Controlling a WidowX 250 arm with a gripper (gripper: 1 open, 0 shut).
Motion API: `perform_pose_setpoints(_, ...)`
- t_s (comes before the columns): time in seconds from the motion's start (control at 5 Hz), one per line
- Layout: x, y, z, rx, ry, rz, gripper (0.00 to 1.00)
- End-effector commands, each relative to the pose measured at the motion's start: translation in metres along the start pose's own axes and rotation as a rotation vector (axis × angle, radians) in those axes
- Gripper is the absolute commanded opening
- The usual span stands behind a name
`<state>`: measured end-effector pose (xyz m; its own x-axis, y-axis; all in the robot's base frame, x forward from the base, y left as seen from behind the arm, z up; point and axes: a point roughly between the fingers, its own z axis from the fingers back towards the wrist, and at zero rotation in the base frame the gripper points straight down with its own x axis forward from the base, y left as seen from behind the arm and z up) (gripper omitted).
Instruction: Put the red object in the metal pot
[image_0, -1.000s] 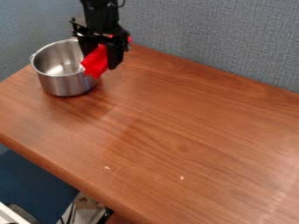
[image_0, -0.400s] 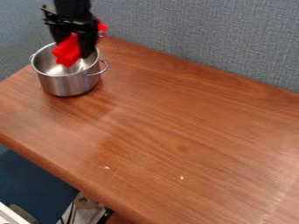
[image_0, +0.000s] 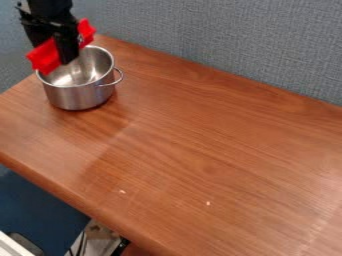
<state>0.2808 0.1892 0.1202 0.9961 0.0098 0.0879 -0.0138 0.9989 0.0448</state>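
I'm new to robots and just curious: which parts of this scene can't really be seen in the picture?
- Gripper: the arm above is cut off by the top edge.
- Red object: its middle is covered by dark fingers.
- Metal pot: the far-left rim is hidden by the red object.
- Table: the right corner runs off-frame.

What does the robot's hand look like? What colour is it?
The robot's hand is black all over. It looks blocky and boxy, with dark fingers pointing down from a chunky black body above. The picture is too small and blurry to show any writing, stickers or cables on it. Only the lowest part of the arm is in the picture, at the top left corner.
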Motion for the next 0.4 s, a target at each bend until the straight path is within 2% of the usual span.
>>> perform_pose_setpoints(0.0,0.0154,-0.0023,0.0139,0.018,-0.026,-0.025,0.00)
perform_pose_setpoints(0.2,0.0147,0.0067,0.0155,0.020,-0.068,-0.064,0.00)
